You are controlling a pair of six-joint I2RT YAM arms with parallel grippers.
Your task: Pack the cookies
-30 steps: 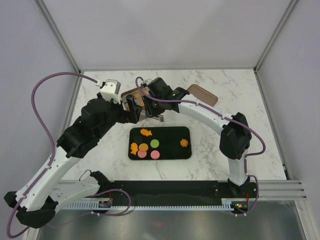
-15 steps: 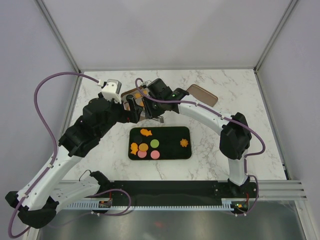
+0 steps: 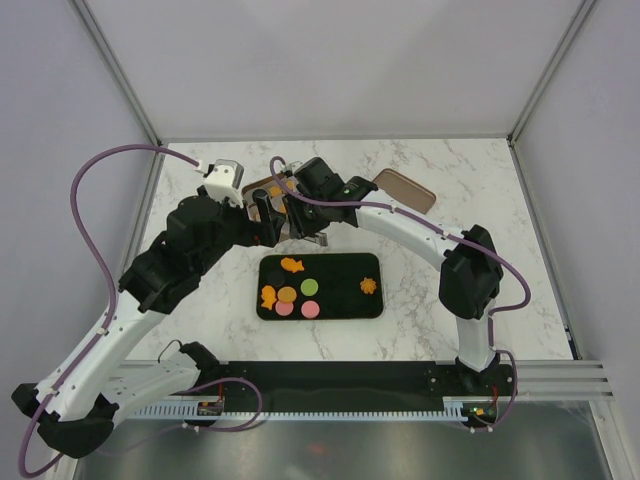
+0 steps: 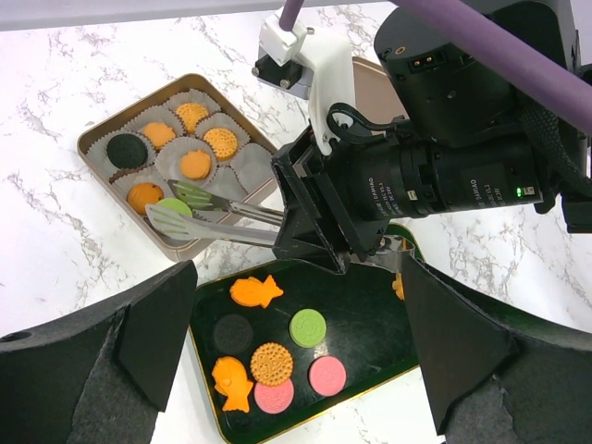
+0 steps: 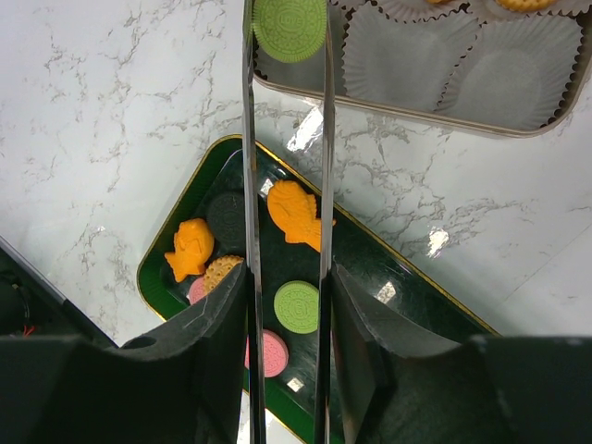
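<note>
Green cookie (image 5: 289,28) between tongs (image 5: 248,185)

Bright even light casts soft shadows, with white glare on the dark tray (image 5: 393,270)

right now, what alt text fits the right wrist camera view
Metal tongs in the right gripper reach forward with a green cookie between their tips, over the corner of a tin lined with paper cups. Beneath them a dark green tray holds cookies: orange fish, black, green, pink.
</note>
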